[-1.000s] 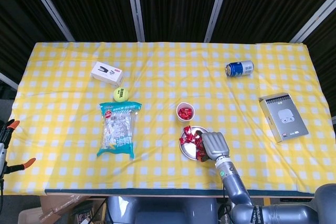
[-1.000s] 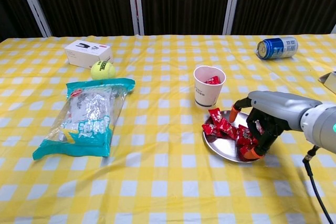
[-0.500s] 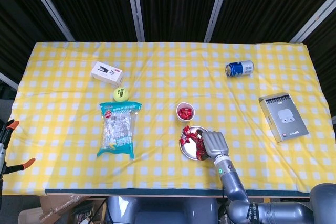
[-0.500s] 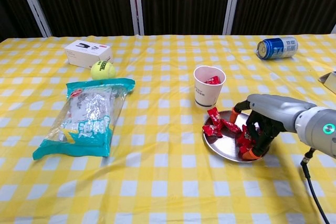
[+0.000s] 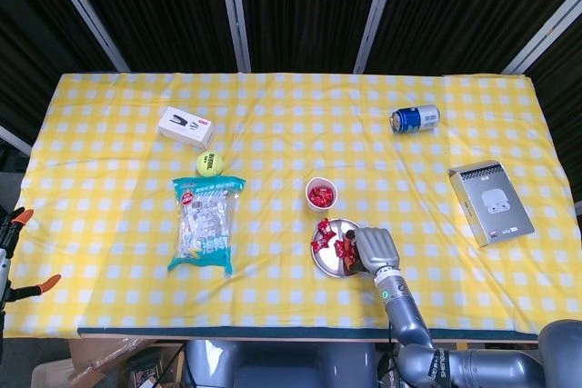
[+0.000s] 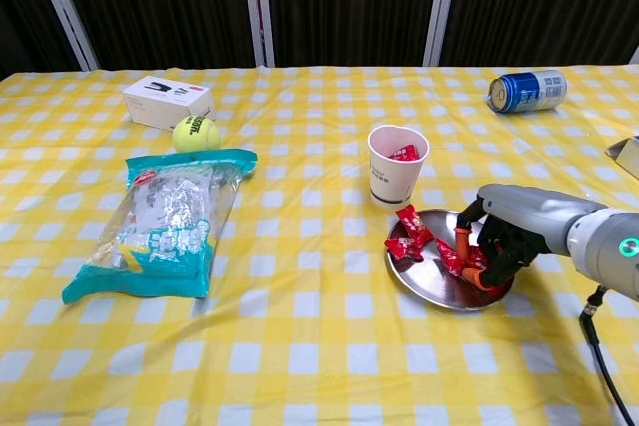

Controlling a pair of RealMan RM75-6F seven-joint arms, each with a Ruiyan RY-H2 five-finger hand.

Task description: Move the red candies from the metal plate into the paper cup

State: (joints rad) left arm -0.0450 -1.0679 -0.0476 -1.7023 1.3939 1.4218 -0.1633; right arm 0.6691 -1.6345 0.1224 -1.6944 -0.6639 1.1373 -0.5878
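Here the right hand (image 6: pixel 496 243) curls its fingers around some red candies (image 6: pixel 451 256) at the metal plate (image 6: pixel 429 286)'s right side; others lie leftward, some already in the paper cup (image 6: pixel 396 164). Light, crinkly, probably slippery wrappers: pinch the body.

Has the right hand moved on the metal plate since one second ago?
Yes. The right hand drew its fingers together toward the metal plate's right rim, gathering red candies.

Bright, even overhead light floods the yellow checked tablecloth (image 5: pixel 273 97); shadows stay soft, focus sharp, backdrop dark.
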